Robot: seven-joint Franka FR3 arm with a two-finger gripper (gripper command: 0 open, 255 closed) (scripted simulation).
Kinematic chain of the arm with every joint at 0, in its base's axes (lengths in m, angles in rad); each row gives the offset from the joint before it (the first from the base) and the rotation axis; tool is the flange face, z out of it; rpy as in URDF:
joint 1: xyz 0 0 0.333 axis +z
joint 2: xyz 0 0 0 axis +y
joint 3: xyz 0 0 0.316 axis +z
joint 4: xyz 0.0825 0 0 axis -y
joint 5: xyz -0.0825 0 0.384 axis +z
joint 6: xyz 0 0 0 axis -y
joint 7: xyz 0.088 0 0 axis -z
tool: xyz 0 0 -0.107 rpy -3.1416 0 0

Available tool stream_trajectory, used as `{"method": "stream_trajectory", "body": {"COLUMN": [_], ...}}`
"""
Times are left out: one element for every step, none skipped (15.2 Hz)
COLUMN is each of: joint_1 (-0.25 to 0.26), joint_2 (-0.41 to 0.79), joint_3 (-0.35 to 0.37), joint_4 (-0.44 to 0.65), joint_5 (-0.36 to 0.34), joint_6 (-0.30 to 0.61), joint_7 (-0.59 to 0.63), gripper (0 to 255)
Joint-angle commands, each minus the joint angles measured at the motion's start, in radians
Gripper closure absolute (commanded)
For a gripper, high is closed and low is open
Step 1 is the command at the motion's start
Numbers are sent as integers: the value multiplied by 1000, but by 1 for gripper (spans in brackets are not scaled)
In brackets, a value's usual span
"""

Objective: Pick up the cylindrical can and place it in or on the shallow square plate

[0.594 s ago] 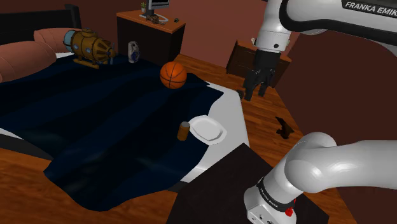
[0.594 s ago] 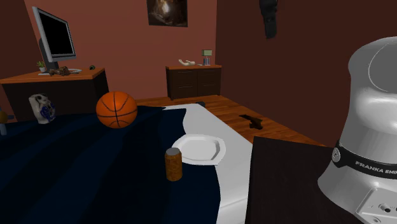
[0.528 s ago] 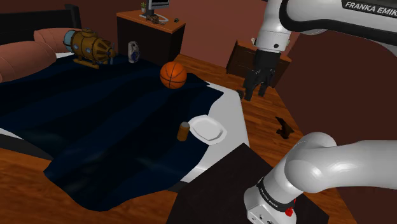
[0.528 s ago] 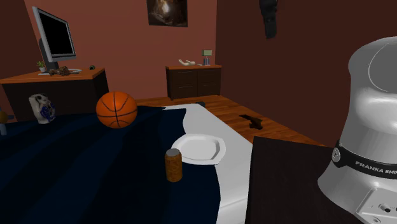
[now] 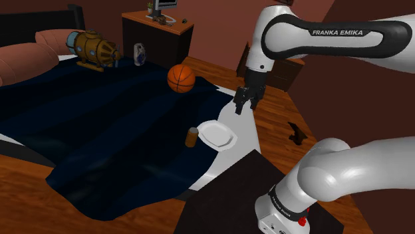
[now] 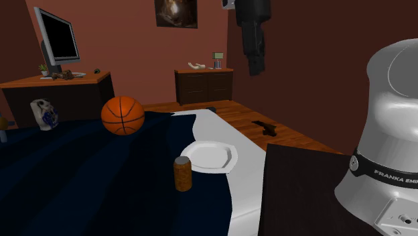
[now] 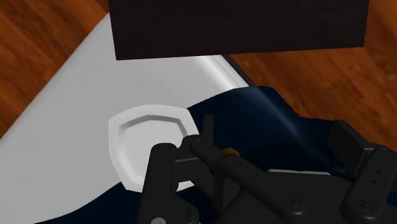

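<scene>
A brown cylindrical can (image 5: 192, 137) (image 6: 182, 173) with a grey top stands upright on the dark blue blanket (image 5: 113, 126). It is just to the shoulder view's left of a shallow white plate (image 5: 217, 135) (image 6: 210, 157) (image 7: 149, 149). The plate lies partly on the blanket and partly on the white sheet, near the bed's edge. My black gripper (image 5: 240, 107) (image 6: 256, 70) (image 7: 267, 149) hangs in the air above and a little beyond the plate. It is open and holds nothing. In the wrist view a small orange spot shows behind the fingers (image 7: 170, 167); I cannot tell whether it is the can.
A basketball (image 5: 181, 78) (image 6: 122, 114) rests farther up the bed, with a brass model (image 5: 93, 48) and a patterned jug (image 5: 139, 54) (image 6: 44, 113) beyond. My dark stand (image 5: 233, 199) (image 6: 301, 188) (image 7: 235, 28) sits close to the plate. A small dark object (image 5: 296, 135) lies on the wooden floor.
The arm has swung to the shoulder view's left and come down toward the plate. The gripper stays open. The can and the plate have not moved.
</scene>
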Motion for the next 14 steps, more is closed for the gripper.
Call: {"method": "stream_trajectory", "body": {"joint_1": [-3, -4, -4, -4, -4, -5, -5, -5, -5, -5, -5, -5, -5, -5], "joint_2": [57, 87, 118, 151, 184, 219, 255, 292, 330, 369, 408, 447, 487, 528], "joint_3": [-3, -3, -3, -3, -3, -3, -3, -3, -4, -4, -4, -4, -5, -5], "joint_4": [-16, -22, -27, -30, -32, -32, -30, -27, -22, -15, -7, 3, 14, 27], "joint_5": [-2, -2, -1, -1, 0, 0, 1, 1, 2, 3, 4, 5, 6, 7], "joint_6": [87, 129, 170, 211, 252, 292, 332, 371, 409, 446, 482, 517, 551, 584], "joint_7": [-1, 0, 1, 3, 4, 5, 6, 7, 8, 10, 10, 11, 12, 13], "gripper": [0, 0, 0, 0, 0, 0, 0, 0, 0, 0, 0, 0, 0, 0]}}
